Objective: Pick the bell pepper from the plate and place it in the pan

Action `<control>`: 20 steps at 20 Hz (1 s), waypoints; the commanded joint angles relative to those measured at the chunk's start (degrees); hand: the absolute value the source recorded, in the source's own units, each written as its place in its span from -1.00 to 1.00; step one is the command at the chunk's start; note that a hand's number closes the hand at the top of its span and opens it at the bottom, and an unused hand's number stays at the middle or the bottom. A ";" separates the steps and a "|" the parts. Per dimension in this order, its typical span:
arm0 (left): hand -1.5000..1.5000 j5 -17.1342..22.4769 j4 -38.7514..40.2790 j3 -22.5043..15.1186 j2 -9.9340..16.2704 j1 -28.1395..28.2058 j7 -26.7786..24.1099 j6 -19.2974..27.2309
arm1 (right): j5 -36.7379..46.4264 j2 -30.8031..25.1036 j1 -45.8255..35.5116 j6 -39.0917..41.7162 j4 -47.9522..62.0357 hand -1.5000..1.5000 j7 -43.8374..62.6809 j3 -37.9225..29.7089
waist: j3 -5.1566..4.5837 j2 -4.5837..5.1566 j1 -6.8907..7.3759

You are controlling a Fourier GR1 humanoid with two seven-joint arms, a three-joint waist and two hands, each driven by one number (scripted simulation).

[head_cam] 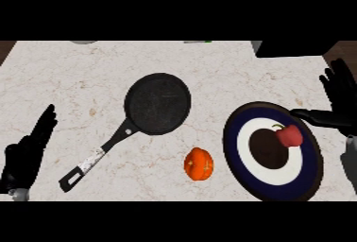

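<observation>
A pale marbled stone tabletop (77, 85) carries everything. Largest on it is a round plate with a dark blue rim, white ring and dark centre (245, 171), lying at the right. Left of it, well apart, sits a black round frying pan (158, 103), its black and silver handle running down toward the lower left. The robot's right hand (340, 101) is at the right edge, just beside the plate, fingers straight and released, thumb pointing over the rim. The left hand (28, 151) rests at the left edge, fingers straight, grasping nothing. A small orange pumpkin-like vegetable (199, 163) lies between pan and plate. The red bell pepper (289, 135) sits on the plate, near the thumb
</observation>
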 commanded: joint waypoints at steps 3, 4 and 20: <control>0.00 -2.31 0.83 -3.85 -3.36 1.54 -1.63 0.13 | -0.67 -9.44 14.48 -0.02 0.92 -1.00 1.40 -8.89 | -0.13 -0.24 0.17; 0.00 -1.01 0.95 -2.58 -2.62 2.03 -2.04 -1.15 | 1.72 -10.58 18.38 2.23 -1.34 -1.00 0.15 -6.71 | -0.15 -0.28 0.63; 0.00 -5.62 -0.41 -4.84 -6.08 -0.82 1.46 -0.69 | 6.90 -26.64 9.71 24.35 -11.02 -1.00 14.19 1.52 | -0.16 -0.01 3.18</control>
